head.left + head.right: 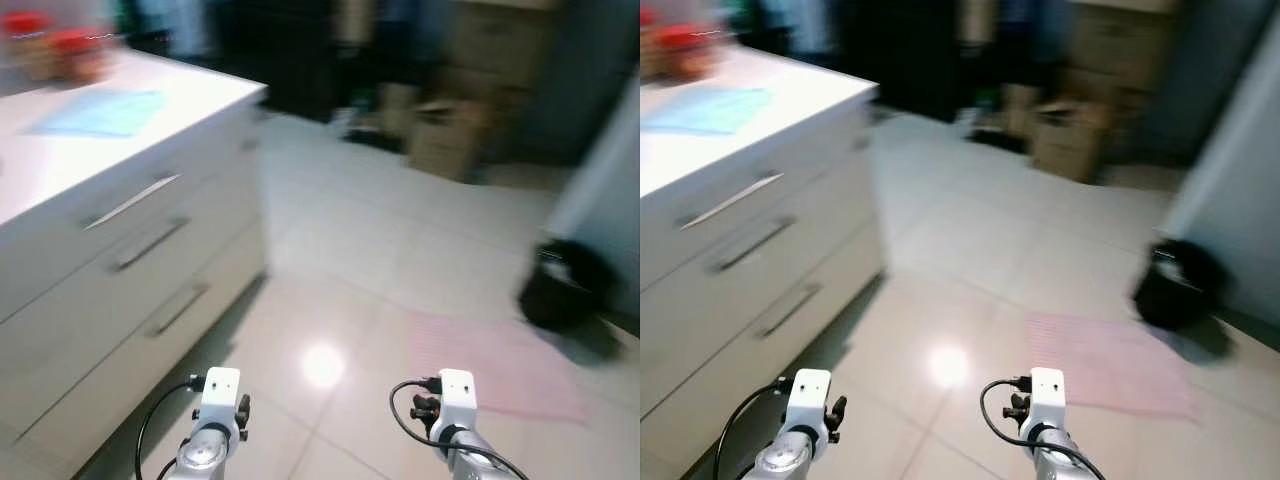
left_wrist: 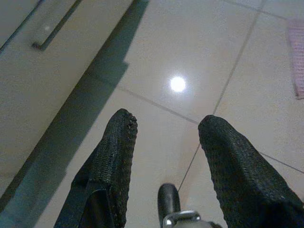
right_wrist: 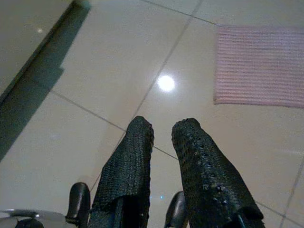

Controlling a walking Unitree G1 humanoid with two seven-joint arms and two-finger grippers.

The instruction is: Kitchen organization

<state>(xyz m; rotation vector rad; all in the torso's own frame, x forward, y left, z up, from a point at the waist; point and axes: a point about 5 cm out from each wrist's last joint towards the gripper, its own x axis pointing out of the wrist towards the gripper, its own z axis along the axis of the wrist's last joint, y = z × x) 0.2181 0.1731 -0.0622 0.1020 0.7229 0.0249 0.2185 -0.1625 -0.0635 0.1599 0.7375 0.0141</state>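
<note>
Left eye view was blurred. White drawer cabinet (image 1: 120, 250) stood at the robot's left; a blue cloth (image 1: 105, 112) lay on its worktop, red-lidded jars (image 1: 55, 45) near the far edge. Pink mat (image 1: 495, 365) and dark bin (image 1: 560, 285) sat on the tiled floor (image 1: 350, 250). Left gripper (image 2: 164, 130) hung over tiles, fingers spread, empty. Right gripper (image 3: 164, 130) hung likewise, fingers nearly together, grasping nothing.
</note>
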